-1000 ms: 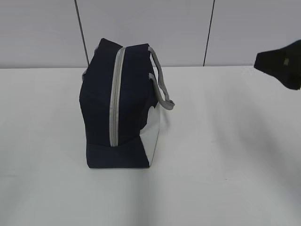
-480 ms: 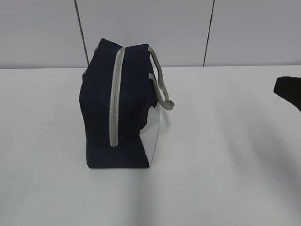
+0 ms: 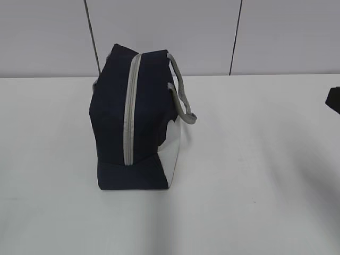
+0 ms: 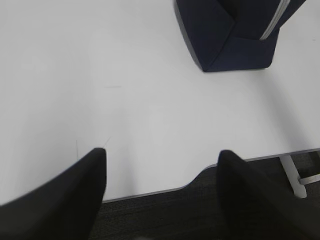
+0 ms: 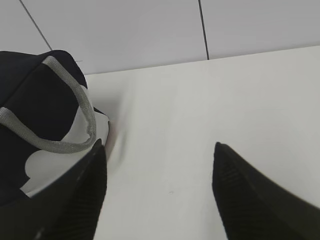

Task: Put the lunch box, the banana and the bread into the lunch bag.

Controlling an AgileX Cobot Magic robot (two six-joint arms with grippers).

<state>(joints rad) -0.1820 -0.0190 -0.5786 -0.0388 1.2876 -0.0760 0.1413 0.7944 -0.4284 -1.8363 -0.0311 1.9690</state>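
While the lunch bag (image 3: 136, 119) sits zipped on the table's (image 3: 255, 175) left half, same spot as before, left gripper (image 4: 161, 167) hangs empty, jaws wide. Right gripper (image 5: 157, 167), also spread wide, has pulled back to the right edge.

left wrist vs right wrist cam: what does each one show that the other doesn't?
Left wrist only: the lunch bag's bottom corner with a strip of grey zipper, the table's near edge, dark floor, a white leg, and the open left gripper.
Right wrist only: the bag's grey strap handle, its white side panel, the back wall, and the open right gripper.
Both: the navy bag on the white table, nothing held.
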